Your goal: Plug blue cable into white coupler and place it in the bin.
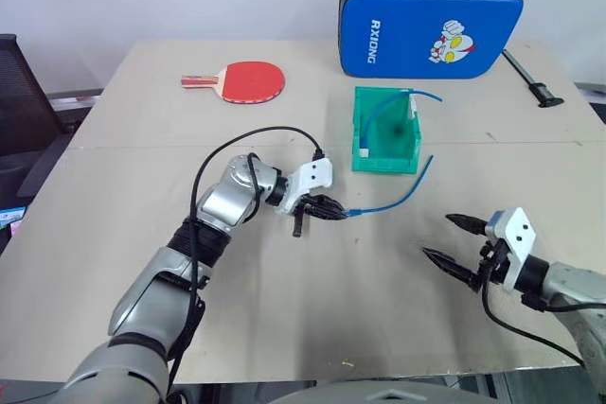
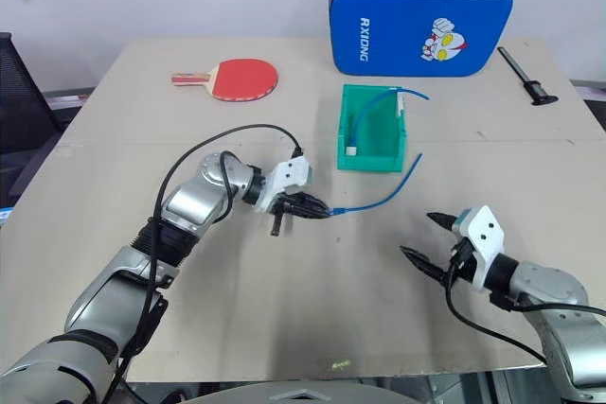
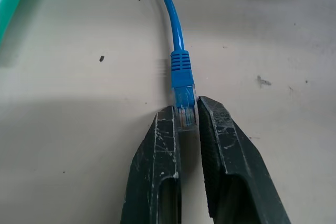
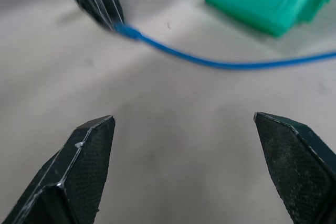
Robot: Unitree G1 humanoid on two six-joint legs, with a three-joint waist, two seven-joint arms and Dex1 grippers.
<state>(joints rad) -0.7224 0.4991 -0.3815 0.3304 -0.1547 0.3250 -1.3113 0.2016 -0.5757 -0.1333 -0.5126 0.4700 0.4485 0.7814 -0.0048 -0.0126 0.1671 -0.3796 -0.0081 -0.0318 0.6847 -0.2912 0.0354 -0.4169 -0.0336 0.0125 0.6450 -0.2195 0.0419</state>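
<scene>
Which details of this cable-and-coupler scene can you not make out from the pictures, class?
- The white coupler: a tiny white bit inside the bin; too small in the head views to show its socket.
- The blue cable: its far end, just right of the bin's front right corner, is too small to tell whether it is plugged into anything.
- The near plug, left wrist view: partly hidden between the left gripper fingers.

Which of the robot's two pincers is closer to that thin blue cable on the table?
The left pincer: it is shut on the clear plug at the end of the thin bright blue cable. The right pincer sits open, apart from the cable, nearer the table's front edge.
</scene>
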